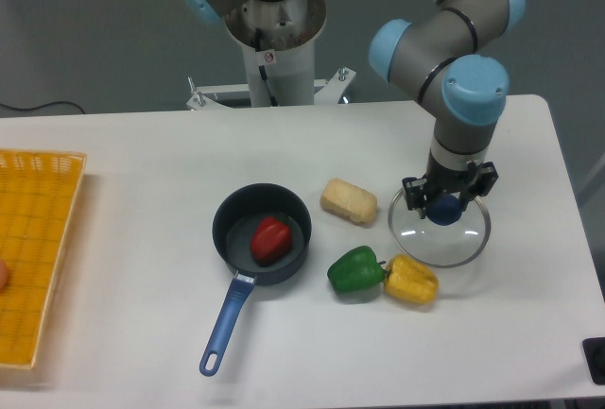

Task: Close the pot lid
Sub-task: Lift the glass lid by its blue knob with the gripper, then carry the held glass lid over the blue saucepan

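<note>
The pot (262, 235), dark blue-grey with a long blue handle (225, 324), sits open at the table's middle with a red pepper (270, 239) inside. The clear glass lid (440, 232) hangs to the right, a little above the table. My gripper (446, 208) points straight down over the lid's centre and is shut on its blue knob (447, 209). The lid is well to the right of the pot, with the bread piece and two peppers between them.
A pale bread piece (349, 201) lies right of the pot. A green pepper (357, 271) and a yellow pepper (411, 280) lie touching in front of the lid. A yellow basket (36, 248) stands at the left edge. The arm's base (274, 31) is at the back.
</note>
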